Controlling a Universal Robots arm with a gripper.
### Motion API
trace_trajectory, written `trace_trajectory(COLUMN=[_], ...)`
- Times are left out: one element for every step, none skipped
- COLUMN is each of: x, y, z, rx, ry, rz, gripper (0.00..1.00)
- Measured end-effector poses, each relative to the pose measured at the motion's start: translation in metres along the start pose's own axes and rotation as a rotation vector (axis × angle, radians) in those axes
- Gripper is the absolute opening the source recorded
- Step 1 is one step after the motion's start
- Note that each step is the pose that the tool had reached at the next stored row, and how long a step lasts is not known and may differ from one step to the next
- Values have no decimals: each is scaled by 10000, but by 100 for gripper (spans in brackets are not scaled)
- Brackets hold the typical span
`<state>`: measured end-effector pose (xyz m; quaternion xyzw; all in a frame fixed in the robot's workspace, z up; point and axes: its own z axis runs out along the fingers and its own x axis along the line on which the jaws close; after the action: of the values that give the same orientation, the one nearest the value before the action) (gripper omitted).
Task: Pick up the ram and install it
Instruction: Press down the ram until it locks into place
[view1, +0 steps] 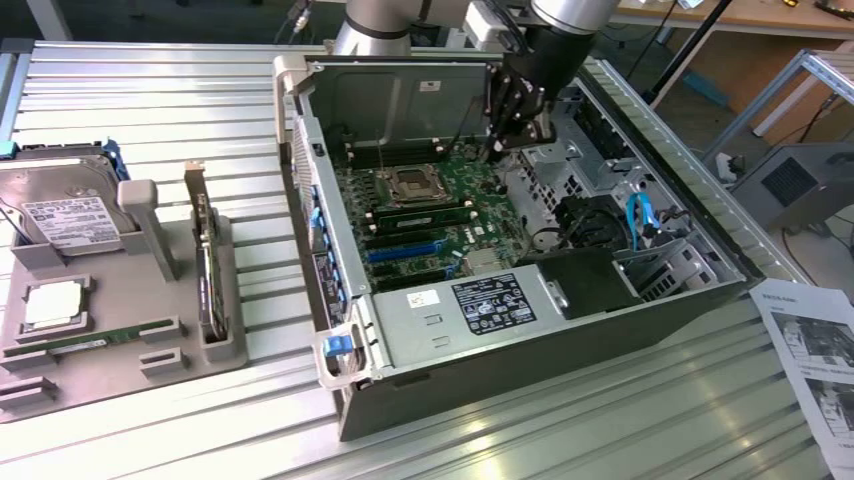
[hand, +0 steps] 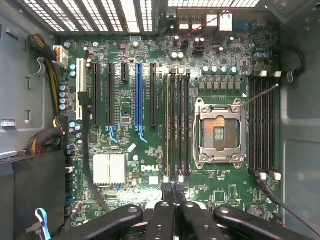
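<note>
The open computer case (view1: 694, 300) lies on the table with its motherboard (hand: 125, 107) facing up. In the exterior view a long green stick with dark chips, the ram (view1: 420, 211), appears to stand in one of the black slots beside the empty processor socket (hand: 219, 132). My gripper (view1: 507, 148) hangs inside the case above the far end of those slots, clear of the board. Its fingertips (hand: 169, 192) are pressed together with nothing between them, and the ends of the memory slots (hand: 176, 125) lie just past them.
A grey tray (view1: 120, 375) at the exterior view's left holds a hard drive (view1: 67, 215), a square silver processor chip (view1: 51, 305) and another green stick (view1: 87, 340). The power supply (view1: 494, 300), cables and a drive cage crowd the case's near side. A paper sheet (view1: 814, 350) lies at the right.
</note>
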<state>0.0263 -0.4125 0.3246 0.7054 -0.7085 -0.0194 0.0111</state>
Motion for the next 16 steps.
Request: trace_trajectory(x=[0,1,1,1,1,1,1,2,2,2,2,2,3,3,3,3], y=[-1,-2,-2,-3,-4,-4,-5,-6,-7,-7,-8,-9,-10,-10,-11,-12], z=[17,34,50,64,85,100,117,133,150,168,186,206,223,241,259,278], rx=[0,0,0,0,0,0,0,0,1,0,0,0,0,0,0,0], ry=[0,1,1,0,0,0,0,1,0,0,1,0,0,0,1,-1], rz=[-1,0,0,0,-1,0,0,0,0,0,0,-1,-1,-1,0,0], gripper=[11,11,11,11,11,11,11,11,11,11,11,11,11,11,11,11])
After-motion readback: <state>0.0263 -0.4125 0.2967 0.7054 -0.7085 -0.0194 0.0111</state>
